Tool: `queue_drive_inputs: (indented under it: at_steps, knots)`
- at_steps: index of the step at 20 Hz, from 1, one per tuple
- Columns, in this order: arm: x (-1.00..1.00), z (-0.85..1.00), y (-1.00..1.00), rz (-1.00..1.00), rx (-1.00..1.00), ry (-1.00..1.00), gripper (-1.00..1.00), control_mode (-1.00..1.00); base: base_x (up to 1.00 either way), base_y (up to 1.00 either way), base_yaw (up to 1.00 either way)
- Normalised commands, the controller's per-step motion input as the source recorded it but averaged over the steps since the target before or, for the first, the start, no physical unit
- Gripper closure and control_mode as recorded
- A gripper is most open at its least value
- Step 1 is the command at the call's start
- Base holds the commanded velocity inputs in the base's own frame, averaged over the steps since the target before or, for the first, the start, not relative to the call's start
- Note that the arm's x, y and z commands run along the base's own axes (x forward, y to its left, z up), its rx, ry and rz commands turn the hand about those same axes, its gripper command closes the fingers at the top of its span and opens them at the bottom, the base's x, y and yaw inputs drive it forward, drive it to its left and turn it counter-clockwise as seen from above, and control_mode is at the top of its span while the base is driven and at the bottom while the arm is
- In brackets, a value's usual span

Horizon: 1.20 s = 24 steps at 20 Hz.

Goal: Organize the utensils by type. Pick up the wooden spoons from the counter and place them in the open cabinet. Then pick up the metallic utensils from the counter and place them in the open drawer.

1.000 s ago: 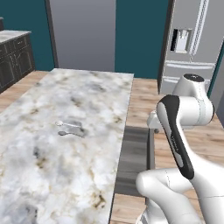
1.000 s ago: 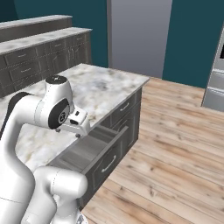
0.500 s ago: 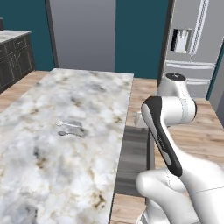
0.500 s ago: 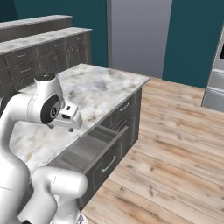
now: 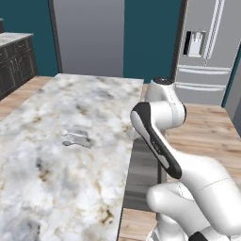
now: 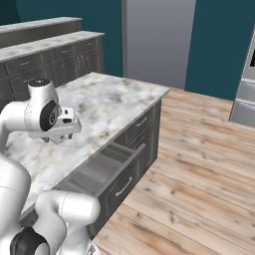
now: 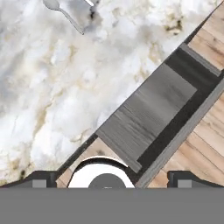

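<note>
I had the gripper (image 7: 112,181) spread as wide as it goes and carrying nothing, its two dark tips standing well apart at the bottom of the hand view. It hung over the long edge of the counter (image 5: 42,188) where the open drawer (image 6: 107,172) juts out, looking down at both.

The metallic utensils (image 5: 75,138) lay on the marble roughly midway along the counter, nearer the drawer-side edge than the far one, close together and flat on the slab. From the hand camera I could make out one small spoon (image 7: 63,12) with a rounded bowl and a thin handle, and beside it a sliver of a second piece cut off by the frame. I could not tell whether the two touched. I saw no wooden spoons on the stretch of counter in view.

I judged these pieces light and rigid, so weight would not be the trouble; thinness would. Smooth metal lying flush on polished stone gives the fingers very little to catch and would likely skate sideways if one pad arrived first. My plan was to take the spoon across the handle near its middle, jaws square to its length, fingertips right down at the marble. The open drawer looked shallow and bare, an easy target.
</note>
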Motion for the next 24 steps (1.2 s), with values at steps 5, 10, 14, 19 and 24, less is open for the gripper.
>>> queue_drive_inputs:
  at_steps: [5,10,14,19,24]
  knots:
    - [0.39,-0.04,0.57,0.40,-0.01,0.00,-1.00,-1.00,0.00,0.00,0.00]
    - [0.32,-0.16,0.57,0.38,-0.04,0.00,-1.00,-1.00,0.00,0.00,0.00]
    - [0.34,-0.26,0.48,0.36,-0.07,-0.01,-1.00,-1.00,0.00,0.00,0.00]
    - [0.32,-0.17,0.37,0.23,-0.04,-0.03,-1.00,-1.00,0.00,0.00,0.00]
    - [0.30,-0.18,0.33,0.10,0.00,0.00,-1.00,-1.00,0.00,0.00,0.00]
